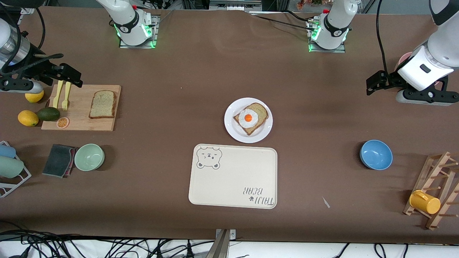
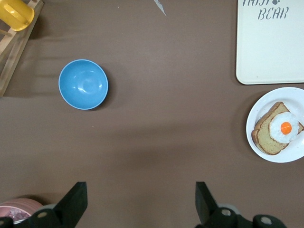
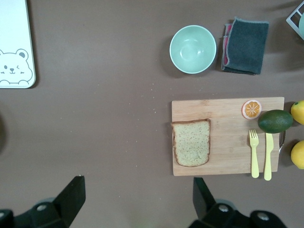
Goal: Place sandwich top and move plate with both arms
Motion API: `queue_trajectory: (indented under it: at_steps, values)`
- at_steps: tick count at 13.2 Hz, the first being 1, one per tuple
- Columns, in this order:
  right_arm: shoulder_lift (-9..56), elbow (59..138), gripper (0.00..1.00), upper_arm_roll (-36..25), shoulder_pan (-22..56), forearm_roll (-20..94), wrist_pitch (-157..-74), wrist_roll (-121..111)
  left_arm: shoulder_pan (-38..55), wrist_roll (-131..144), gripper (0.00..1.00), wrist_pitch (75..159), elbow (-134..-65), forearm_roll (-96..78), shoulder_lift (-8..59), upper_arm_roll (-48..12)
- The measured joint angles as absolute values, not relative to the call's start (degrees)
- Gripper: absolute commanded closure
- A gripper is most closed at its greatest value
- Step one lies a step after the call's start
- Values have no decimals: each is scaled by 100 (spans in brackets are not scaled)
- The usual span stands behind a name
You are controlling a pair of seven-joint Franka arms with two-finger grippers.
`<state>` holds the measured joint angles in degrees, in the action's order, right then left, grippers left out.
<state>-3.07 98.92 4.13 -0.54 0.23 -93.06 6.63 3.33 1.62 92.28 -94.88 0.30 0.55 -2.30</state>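
Front view is showing the round white shallow plate (image 1: 232, 129) sitting mid-worktop, carrying a bread slice with a fried egg (image 1: 248, 118) on it. Just nearer the camera, the beige rectangular tray with a bear drawing (image 1: 233, 186) is lying with nothing on it. The sandwich top, a speckled light-brown bread slice (image 1: 103, 104), is lying on the wooden cutting board (image 1: 80, 122) toward the right arm's end, beside a yellow fork and knife (image 1: 62, 95) and an orange slice (image 1: 62, 122). The pale green bowl (image 1: 89, 157) and the blue bowl (image 1: 375, 154) are both sitting empty. The right claw (image 3: 135, 194) is hanging open over the brown worktop (image 1: 161, 89) beside the board; the left claw (image 2: 141, 199) is hanging open over the worktop near the blue bowl.
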Motion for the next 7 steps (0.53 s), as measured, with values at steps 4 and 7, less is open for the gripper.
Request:
queue_trajectory:
  at_steps: [4, 7]
  values:
    - [-307, 9905, 0, 438, -53, 21, -9257, 663, 333, 162, 0, 9228, -9488, 30, 55, -230]
    - [-306, 9908, 0, 440, -53, 21, -9255, 664, 333, 162, 0, 9228, -9488, 30, 56, -230]
